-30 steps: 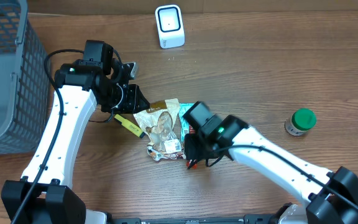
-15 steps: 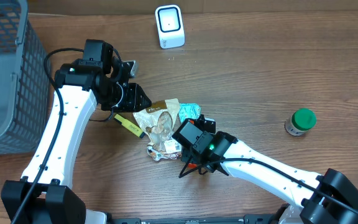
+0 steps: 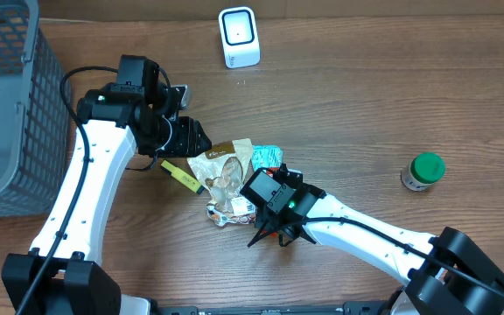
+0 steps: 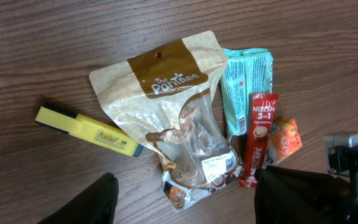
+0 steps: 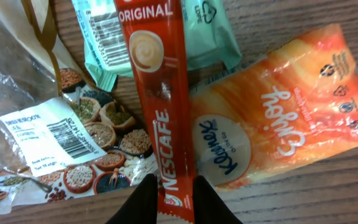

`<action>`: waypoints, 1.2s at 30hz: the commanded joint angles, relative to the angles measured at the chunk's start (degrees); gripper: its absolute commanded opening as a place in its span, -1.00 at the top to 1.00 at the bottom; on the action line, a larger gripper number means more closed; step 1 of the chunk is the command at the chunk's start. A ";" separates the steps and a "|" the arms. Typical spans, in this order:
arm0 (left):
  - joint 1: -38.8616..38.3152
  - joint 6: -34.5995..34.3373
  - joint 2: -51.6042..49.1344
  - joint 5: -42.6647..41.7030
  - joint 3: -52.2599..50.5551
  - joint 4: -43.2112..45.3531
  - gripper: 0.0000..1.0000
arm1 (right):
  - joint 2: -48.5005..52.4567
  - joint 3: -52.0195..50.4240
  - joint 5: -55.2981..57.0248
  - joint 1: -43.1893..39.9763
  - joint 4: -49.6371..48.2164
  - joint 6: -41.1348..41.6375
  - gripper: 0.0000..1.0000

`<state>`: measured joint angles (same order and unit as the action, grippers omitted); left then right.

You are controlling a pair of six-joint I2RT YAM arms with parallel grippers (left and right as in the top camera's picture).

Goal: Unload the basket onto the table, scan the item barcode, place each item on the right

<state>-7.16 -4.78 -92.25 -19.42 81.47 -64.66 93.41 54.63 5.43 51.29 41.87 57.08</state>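
Overhead: the right gripper has come down at the pile's lower edge, centre frame. The scanner sits well apart, top centre. The left gripper has stayed at the pile's upper left.

Left wrist: its fingers have spread wider and hold nothing. A snack bag lies below, with the coffee stick to its right.

Right wrist: the fingers are closing on the stick's lower end, bottom of frame (no barcode shows on this face). The pick is not yet made; lifting and carrying to the scanner remain.
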 commanded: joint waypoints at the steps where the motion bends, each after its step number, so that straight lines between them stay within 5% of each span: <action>1: -0.37 -0.59 0.74 0.59 0.66 0.11 -0.09 | 0.76 -0.26 -1.55 -0.42 0.04 1.66 0.60; 13: -0.37 -0.57 0.74 2.10 0.66 0.48 -0.16 | 4.15 -0.26 -3.04 -0.92 -1.46 4.26 0.43; 29: 0.07 -7.26 0.74 10.01 0.66 6.12 -0.35 | 5.86 -0.26 -5.60 -3.06 -2.60 4.00 0.54; 34: 0.11 -7.63 0.74 12.85 0.66 6.32 -0.38 | 6.75 -0.26 -6.03 -3.06 -2.97 4.02 0.42; 36: 0.11 -9.07 0.74 14.32 0.66 6.69 -0.44 | 6.91 -0.26 -6.19 -3.06 -3.08 4.00 0.56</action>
<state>-7.14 -11.07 -92.25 -8.51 81.47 -58.59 99.37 54.63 -0.23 48.40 39.11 60.88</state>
